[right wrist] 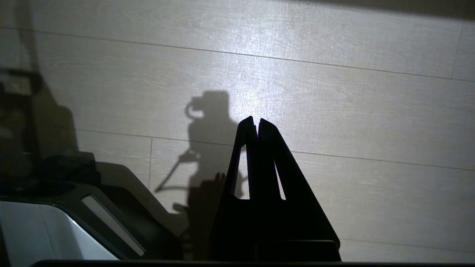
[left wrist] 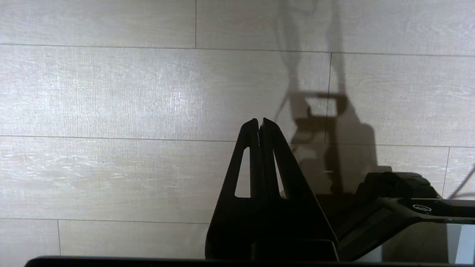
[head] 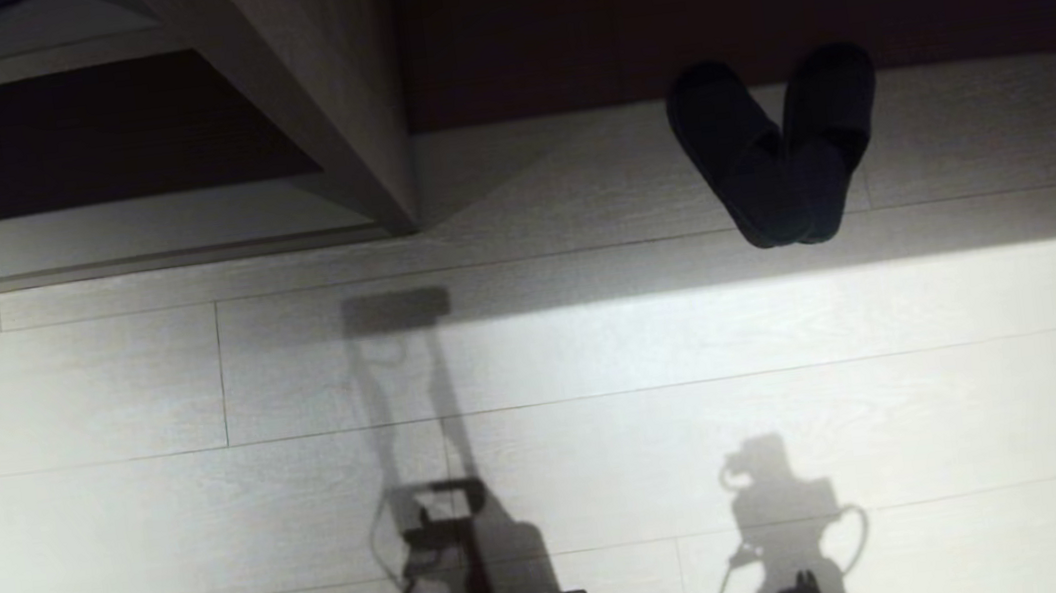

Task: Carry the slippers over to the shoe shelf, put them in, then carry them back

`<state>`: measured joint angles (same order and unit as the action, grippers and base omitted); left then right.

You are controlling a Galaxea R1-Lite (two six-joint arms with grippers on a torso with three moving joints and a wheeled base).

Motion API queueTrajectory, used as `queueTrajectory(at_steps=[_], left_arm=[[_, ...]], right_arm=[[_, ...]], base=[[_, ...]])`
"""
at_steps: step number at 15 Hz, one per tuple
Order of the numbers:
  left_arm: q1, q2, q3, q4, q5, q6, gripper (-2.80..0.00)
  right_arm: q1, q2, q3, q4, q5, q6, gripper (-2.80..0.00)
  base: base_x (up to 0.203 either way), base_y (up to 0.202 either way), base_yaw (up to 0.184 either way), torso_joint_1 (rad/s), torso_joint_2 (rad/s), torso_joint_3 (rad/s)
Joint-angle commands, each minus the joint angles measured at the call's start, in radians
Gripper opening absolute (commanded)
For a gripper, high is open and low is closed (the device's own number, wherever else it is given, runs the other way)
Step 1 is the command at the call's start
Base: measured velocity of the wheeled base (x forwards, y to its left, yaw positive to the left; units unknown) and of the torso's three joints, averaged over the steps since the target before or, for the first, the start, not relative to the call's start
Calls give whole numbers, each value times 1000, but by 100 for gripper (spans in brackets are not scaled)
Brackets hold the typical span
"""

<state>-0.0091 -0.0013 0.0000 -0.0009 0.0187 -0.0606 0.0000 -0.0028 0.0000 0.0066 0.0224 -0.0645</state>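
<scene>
Slippers on floor, both end effectors closed and empty.

The pair of dark soft closed-toe slippers [head: 777, 150] lies on the pale wood-plank floor [head: 96, 390], one end of each touching, the other ends splayed, long axes running roughly away from the robot. The left end effector [left wrist: 259, 124] and right end effector [right wrist: 256, 122] are pressed shut, well short of them. The pair lies right of centre, so the right arm is judged nearer.

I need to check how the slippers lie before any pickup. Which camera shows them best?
The head view: the slippers lie on the floor, toes touching, heels splayed toward the dark recess. Neither wrist view shows them, only floor past the shut left gripper and shut right gripper.
</scene>
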Motion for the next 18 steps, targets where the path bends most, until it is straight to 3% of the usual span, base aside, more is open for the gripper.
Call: queueTrajectory(at_steps=[1,18], left_arm=[[0,1,0,-1,0,-1,-280],[0,1,0,-1,0,-1,-280]], right_arm=[[0,1,2,0,1,-1,-280],[0,1,0,0,1,-1,-280]], base=[[0,0,0,6,3,197],[0,0,0,2,3,201]])
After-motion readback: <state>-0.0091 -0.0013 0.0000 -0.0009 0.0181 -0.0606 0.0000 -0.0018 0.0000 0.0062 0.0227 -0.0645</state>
